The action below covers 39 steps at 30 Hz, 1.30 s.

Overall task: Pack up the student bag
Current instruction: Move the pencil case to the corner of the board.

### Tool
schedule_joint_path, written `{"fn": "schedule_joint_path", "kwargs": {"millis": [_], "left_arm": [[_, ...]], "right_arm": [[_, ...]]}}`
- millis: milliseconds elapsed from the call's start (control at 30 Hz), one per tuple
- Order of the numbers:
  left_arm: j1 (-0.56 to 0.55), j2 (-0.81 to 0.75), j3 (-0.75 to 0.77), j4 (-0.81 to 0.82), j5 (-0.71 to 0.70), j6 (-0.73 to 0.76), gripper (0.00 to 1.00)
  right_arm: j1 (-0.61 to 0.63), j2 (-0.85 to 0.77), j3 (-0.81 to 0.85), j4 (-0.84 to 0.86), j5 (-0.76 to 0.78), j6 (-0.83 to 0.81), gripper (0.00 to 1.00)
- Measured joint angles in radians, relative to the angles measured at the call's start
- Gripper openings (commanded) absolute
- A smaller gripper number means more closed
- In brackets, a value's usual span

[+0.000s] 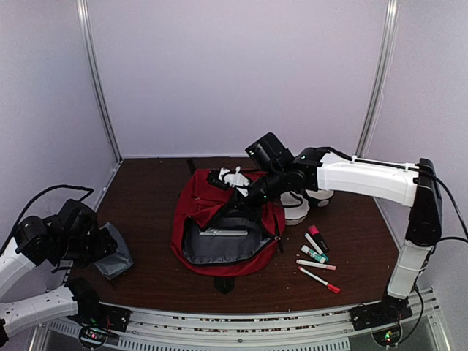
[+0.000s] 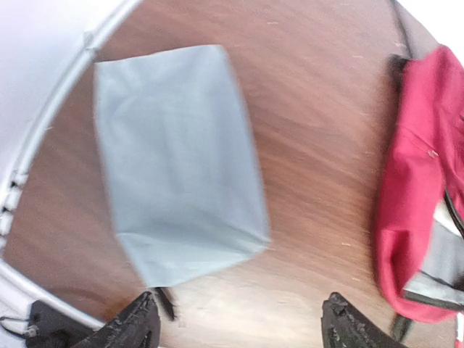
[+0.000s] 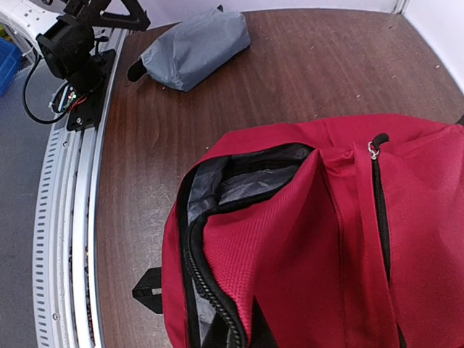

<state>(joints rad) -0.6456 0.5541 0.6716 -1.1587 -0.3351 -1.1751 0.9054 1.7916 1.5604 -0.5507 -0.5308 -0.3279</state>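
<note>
Left tool [image 2: 241,330] is hanging released, grey pouch [image 2: 177,163] lying ahead of it; right tool [image 1: 243,196] is clenching the rim of the student bag [image 1: 199,206].

1. The left wrist view is blurred. The grey pouch [image 2: 177,163] has smeared edges, and the student bag [image 2: 417,188] runs off at 3 o'clock.
2. Only the tips of the left gripper's [image 2: 243,335] fingers [image 2: 138,335] show, cut off at 6 o'clock.
3. From above, the left arm [image 1: 69,234] hides that gripper and part of the pouch.
4. The right gripper's [image 1: 240,199] fingertips are buried in the bag's rim fabric.
5. A white object [image 1: 296,208] at the bag's 3 o'clock is half hidden by the right arm [image 1: 365,179] and cannot be identified.
6. The markers [image 1: 316,257] at 4 o'clock are too small to read.
</note>
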Motion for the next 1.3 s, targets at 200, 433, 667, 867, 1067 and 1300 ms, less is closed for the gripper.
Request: {"fn": "schedule_joint_path", "kwargs": {"millis": [200, 433, 667, 867, 1067, 1300], "left_arm": [[0.173, 0.154, 0.048, -0.047, 0.000, 0.088, 0.79], [0.377, 0.312, 0.051, 0.052, 0.061, 0.241, 0.64], [0.403, 0.483, 0.055, 0.176, 0.067, 0.340, 0.43], [0.403, 0.626, 0.057, 0.265, 0.092, 0.375, 0.14], [0.397, 0.614, 0.021, 0.341, 0.146, 0.375, 0.00], [0.176, 0.613, 0.041, 0.363, 0.153, 0.338, 0.00]], "right_arm": [[0.001, 0.121, 0.000, -0.002, -0.063, 0.036, 0.15], [0.002, 0.198, 0.019, -0.068, -0.103, 0.050, 0.36], [0.002, 0.154, 0.025, -0.090, -0.107, 0.046, 0.37], [0.002, 0.132, 0.036, -0.093, -0.118, 0.046, 0.37], [0.002, 0.132, 0.036, -0.097, -0.120, 0.046, 0.36], [0.002, 0.130, 0.036, -0.097, -0.120, 0.047, 0.36]]}}
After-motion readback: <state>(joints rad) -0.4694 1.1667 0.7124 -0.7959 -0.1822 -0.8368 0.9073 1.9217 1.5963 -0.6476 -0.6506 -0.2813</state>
